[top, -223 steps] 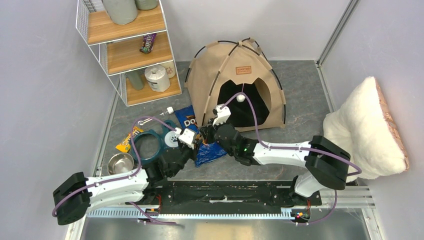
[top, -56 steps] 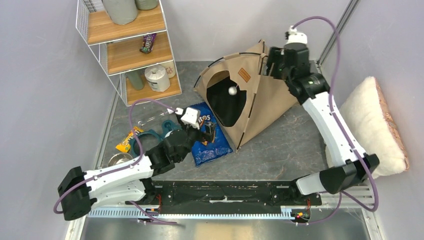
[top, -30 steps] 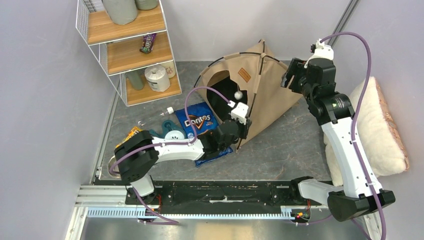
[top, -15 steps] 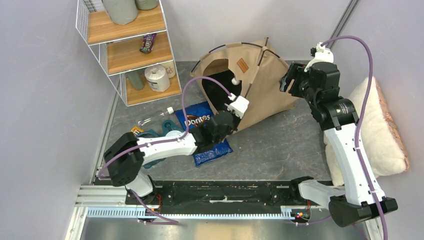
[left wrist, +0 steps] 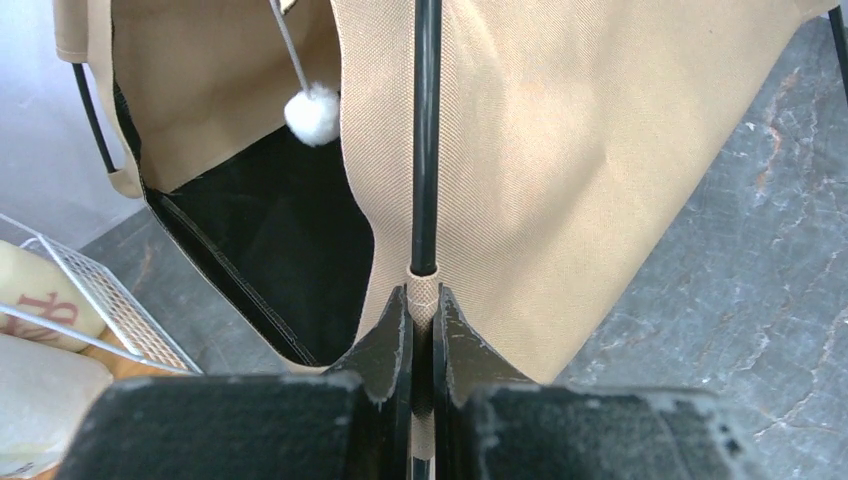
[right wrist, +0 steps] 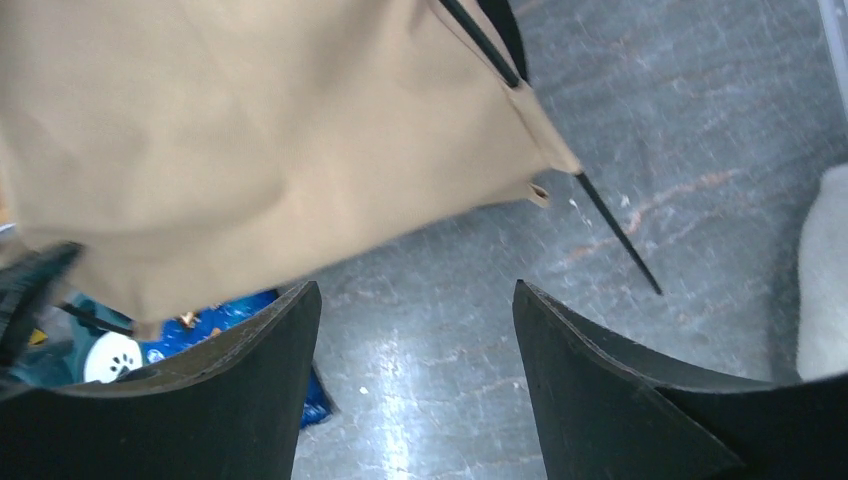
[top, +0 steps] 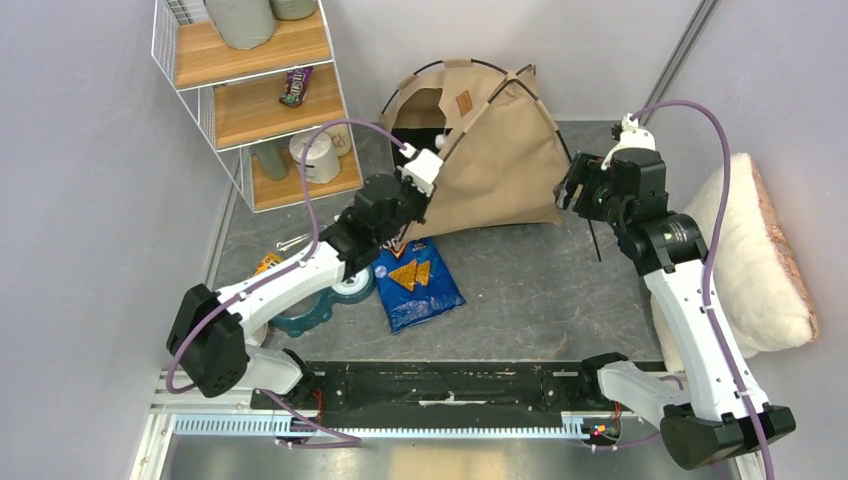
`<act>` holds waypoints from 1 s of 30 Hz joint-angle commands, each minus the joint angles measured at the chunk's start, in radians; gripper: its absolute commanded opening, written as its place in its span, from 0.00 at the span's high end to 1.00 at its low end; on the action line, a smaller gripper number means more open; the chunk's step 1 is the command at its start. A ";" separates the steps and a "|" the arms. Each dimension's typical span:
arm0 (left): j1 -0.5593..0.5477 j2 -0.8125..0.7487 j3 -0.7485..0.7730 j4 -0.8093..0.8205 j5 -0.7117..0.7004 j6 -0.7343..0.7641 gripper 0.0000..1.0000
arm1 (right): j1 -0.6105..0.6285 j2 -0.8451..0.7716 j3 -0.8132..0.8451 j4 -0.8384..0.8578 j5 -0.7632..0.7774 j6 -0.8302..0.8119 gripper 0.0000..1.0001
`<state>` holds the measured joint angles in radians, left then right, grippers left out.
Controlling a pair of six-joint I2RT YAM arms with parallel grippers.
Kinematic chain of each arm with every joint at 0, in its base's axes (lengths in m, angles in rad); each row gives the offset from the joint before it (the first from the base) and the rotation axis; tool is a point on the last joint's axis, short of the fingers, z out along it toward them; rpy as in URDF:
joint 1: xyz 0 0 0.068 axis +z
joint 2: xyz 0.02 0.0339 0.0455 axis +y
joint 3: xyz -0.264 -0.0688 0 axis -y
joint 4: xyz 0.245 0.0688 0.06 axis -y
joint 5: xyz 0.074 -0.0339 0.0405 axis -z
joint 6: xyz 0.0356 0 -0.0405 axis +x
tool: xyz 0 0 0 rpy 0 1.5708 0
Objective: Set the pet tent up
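**Left gripper pinches a tent corner, right gripper spread beside it**

The left gripper (left wrist: pixel 422 300) is pressed together on the tan corner sleeve where a black pole (left wrist: pixel 426 130) enters the pet tent (top: pixel 495 150). Just beyond it, the white pom-pom (left wrist: pixel 312 113) hangs on its string in front of the black-lined opening. The right gripper (right wrist: pixel 415 290) hangs with its jaws spread wide, gripping nothing, near the tent's opposite corner, where a bare pole end (right wrist: pixel 615 225) juts out. The tent sits at the back of the tabletop (top: pixel 540 290), its opening turned toward the wire shelf (top: pixel 255 90). A blue chip bag (top: pixel 415 285) lies in front of it, and a fluffy cushion (top: pixel 750 250) is at the far right.
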<state>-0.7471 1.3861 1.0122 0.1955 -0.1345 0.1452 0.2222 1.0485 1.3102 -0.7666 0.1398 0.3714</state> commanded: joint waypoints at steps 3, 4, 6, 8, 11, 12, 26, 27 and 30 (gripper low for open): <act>0.080 -0.100 -0.020 0.019 0.160 0.075 0.98 | -0.004 -0.065 -0.102 -0.049 0.139 -0.007 0.14; 0.086 -0.106 -0.025 0.018 0.174 0.078 0.98 | -0.003 -0.069 -0.128 -0.040 0.163 -0.008 0.12; 0.103 -0.117 -0.033 0.013 0.197 0.077 0.98 | -0.003 -0.064 -0.181 0.000 0.173 -0.022 0.10; 0.116 -0.129 -0.042 0.013 0.207 0.070 0.98 | -0.003 -0.034 -0.211 0.030 0.170 -0.035 0.10; 0.132 -0.150 -0.059 0.016 0.220 0.063 0.98 | -0.002 0.038 -0.244 0.105 0.175 -0.043 0.10; 0.136 -0.152 -0.061 0.015 0.224 0.061 0.98 | -0.003 0.066 -0.244 0.125 0.183 -0.045 0.11; 0.170 -0.155 -0.049 -0.019 0.272 0.037 0.98 | -0.002 0.446 -0.181 0.316 0.224 -0.315 0.54; 0.171 -0.155 -0.047 -0.019 0.277 0.036 0.98 | -0.004 0.447 -0.188 0.322 0.222 -0.313 0.59; 0.173 -0.145 -0.042 -0.022 0.289 0.033 0.98 | -0.003 0.442 -0.173 0.278 0.239 -0.255 0.89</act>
<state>-0.5793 1.2690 0.9421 0.1211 0.1108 0.1741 0.2203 1.5139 1.1007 -0.5095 0.3374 0.1036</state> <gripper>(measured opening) 0.075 0.244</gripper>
